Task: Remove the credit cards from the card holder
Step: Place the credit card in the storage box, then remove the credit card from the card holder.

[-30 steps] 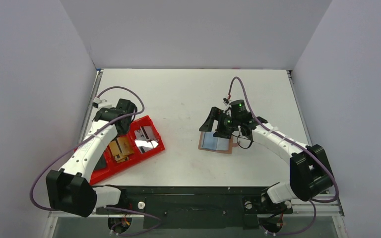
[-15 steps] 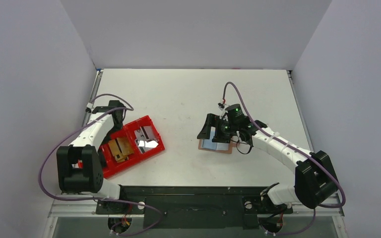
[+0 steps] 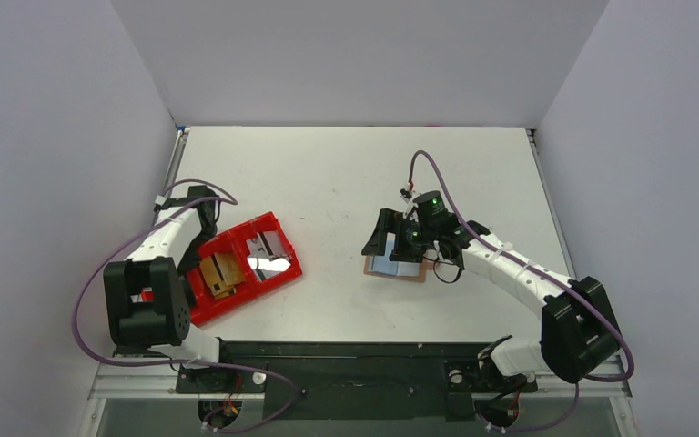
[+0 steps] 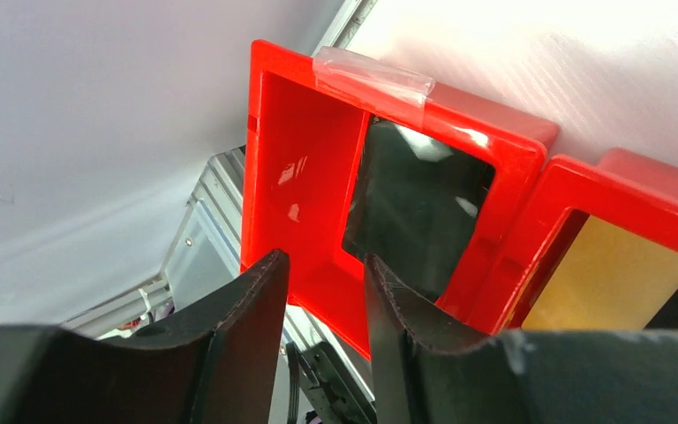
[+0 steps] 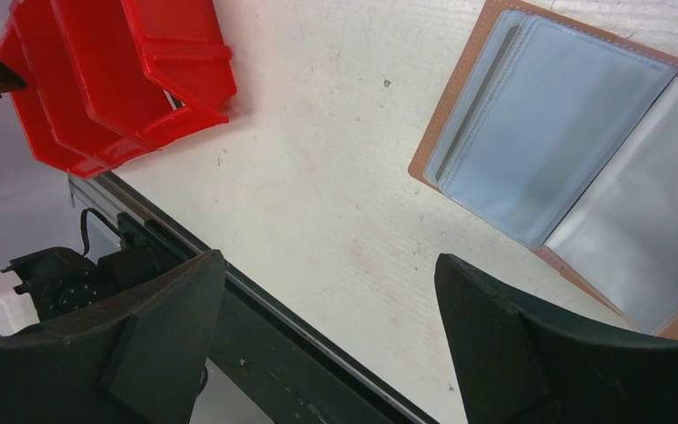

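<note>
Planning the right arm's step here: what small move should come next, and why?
Probably lower the right gripper onto the card holder: its jaws stand wide open above it, and the holder lies unfolded, pale sleeves up, on the table.

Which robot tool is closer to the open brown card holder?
The right one. The right tool hangs open just over the card holder. The left tool is far off on the other side, at the far end of the red tray.
</note>
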Robot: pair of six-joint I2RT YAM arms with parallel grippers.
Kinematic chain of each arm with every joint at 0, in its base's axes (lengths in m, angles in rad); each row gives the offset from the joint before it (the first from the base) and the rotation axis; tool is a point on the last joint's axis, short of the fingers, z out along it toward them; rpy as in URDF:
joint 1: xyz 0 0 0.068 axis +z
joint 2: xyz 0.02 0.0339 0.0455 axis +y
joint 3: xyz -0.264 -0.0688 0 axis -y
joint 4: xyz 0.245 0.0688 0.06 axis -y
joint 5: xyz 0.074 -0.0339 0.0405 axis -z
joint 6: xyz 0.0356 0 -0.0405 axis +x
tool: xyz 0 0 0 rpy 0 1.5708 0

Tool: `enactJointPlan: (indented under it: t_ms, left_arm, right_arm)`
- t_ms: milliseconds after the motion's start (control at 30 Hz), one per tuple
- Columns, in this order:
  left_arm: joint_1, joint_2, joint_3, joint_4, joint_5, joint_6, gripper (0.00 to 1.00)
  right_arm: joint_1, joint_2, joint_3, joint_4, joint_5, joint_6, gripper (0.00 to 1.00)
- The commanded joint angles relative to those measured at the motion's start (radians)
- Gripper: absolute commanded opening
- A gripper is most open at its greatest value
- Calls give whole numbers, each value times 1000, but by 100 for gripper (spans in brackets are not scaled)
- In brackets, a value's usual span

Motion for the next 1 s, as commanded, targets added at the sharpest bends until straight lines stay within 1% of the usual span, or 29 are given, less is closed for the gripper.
enactJointPlan:
  t_ms: [0, 67, 200, 300, 333, 367, 500, 533, 600, 633, 800, 900, 967]
  left_arm:
    - [7, -11, 7, 23, 11, 4, 36]
    - [7, -24, 6, 22, 15, -2, 40]
    - [5, -67, 10, 27, 50, -10, 43]
    - [-18, -115, 28, 25, 106, -13, 44]
    - [-26, -127, 39, 28, 145, -13, 44]
    - [-49, -157, 41, 31, 168, -14, 45]
    - [-125, -252, 35, 108, 349, -4, 48]
    - [-139, -265, 36, 122, 413, -1, 49]
    - [-190, -288, 46, 157, 496, -9, 50]
    - [-235, -291, 58, 180, 521, -14, 51]
    - [-361, -246, 109, 286, 740, -47, 51]
    - [-405, -192, 145, 383, 849, -65, 51]
    - [-438, -145, 168, 437, 953, -79, 52]
  right_arm:
    - [9, -25, 0, 12, 18, -15, 84]
    - [8, -24, -1, 12, 20, -15, 84]
    - [8, -21, 1, 11, 30, -16, 84]
    - [9, -18, 5, 1, 51, -21, 85]
    - [8, -14, 7, -3, 69, -23, 85]
    - [8, -12, 12, -13, 79, -25, 85]
    - [9, -7, 21, -36, 145, -22, 85]
    - [8, -8, 22, -38, 174, -22, 85]
    - [9, -5, 29, -58, 228, -22, 85]
    - [9, -4, 32, -62, 262, -21, 85]
    - [15, 36, 42, -45, 333, 16, 84]
    - [15, 66, 41, -30, 382, 41, 82]
    - [15, 97, 37, -11, 396, 56, 79]
